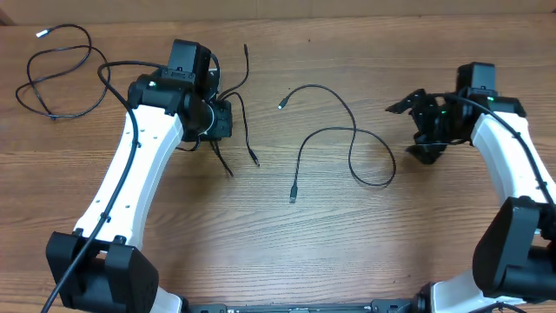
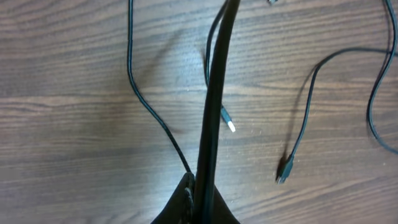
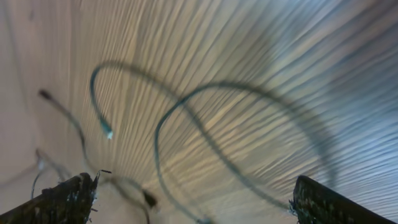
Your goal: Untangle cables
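Four thin black cables lie on the wooden table. My left gripper (image 1: 222, 120) (image 2: 200, 194) is shut on one cable (image 1: 248, 143). In the left wrist view that cable leaves the closed jaws as a thin strand (image 2: 144, 102), and a pale plug tip (image 2: 230, 124) lies just beyond. A second cable (image 1: 352, 139) (image 2: 305, 118) (image 3: 186, 118) loops across the middle of the table. My right gripper (image 1: 413, 130) (image 3: 196, 205) hangs open just right of that loop, with nothing between its fingers. A third cable (image 1: 52, 116) is coiled at the far left.
The thick black cable of the left arm (image 1: 117, 65) arcs over the table by the far-left coil. The white links of both arms (image 1: 139, 165) (image 1: 512, 156) reach in from the near edge. The right wrist view is blurred.
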